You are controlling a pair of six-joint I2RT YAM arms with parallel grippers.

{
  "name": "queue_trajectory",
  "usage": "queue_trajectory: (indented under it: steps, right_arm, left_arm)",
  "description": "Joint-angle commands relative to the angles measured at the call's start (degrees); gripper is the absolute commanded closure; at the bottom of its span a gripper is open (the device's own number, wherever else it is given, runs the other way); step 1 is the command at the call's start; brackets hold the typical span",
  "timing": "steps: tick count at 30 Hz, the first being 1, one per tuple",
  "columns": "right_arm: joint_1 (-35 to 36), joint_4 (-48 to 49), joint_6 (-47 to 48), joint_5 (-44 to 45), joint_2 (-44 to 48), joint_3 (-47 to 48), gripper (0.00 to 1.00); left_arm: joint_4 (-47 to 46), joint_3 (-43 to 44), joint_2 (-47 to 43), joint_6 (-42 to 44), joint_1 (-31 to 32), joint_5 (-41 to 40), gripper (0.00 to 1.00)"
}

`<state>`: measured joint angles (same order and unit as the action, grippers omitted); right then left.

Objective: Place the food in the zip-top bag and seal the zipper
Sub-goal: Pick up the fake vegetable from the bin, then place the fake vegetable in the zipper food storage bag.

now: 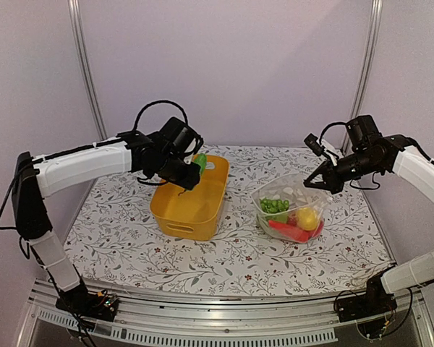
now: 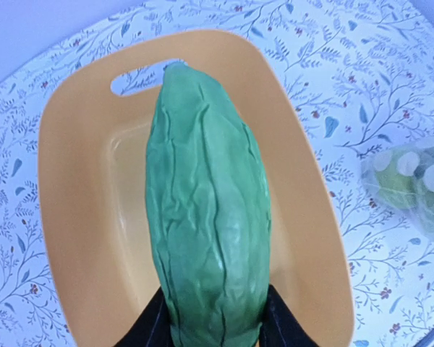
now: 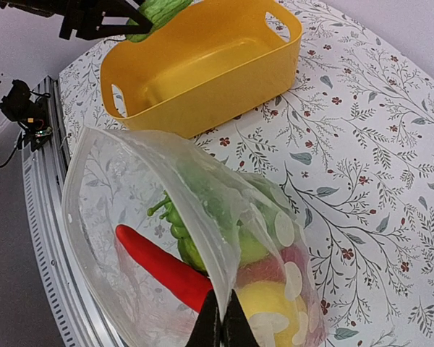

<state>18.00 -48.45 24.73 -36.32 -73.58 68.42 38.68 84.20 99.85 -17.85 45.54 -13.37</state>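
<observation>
left gripper [image 1: 190,172]: green vegetable [image 2: 206,210] held above yellow basket [image 1: 175,217]; right gripper [image 3: 221,324]: zip-top bag [image 3: 116,188] rim pinched, mouth open.

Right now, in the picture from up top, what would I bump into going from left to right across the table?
Yellow basket → green grapes → yellow fruit → right claw, pinching the zip-top bag. The left claw and its green vegetable hang over the basket, so they have no place of their own.
</observation>
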Motion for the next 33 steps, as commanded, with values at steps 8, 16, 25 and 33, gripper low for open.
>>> queue_trajectory:
  steps: [8,16,25,33]
  right_arm:
    - [0.7,-4.0,1.1,-1.7,-1.4,4.6,1.00]
    - [2.5,-5.8,2.0,-3.0,-1.3,5.5,1.00]
    - [2.6,-9.3,3.0,-2.9,-2.0,8.7,1.00]
    - [2.9,-10.5,3.5,-4.2,-1.1,8.1,1.00]
  left_arm:
    - [-4.5,7.5,-8.1,11.0,10.1,0.3,0.77]
    - [-12.7,5.7,-10.0,24.1,20.7,0.4,0.77]
    - [-16.7,4.6,-8.5,35.7,26.8,9.0,0.73]
    - [-15.5,8.5,-3.5,41.9,29.1,10.8,0.72]
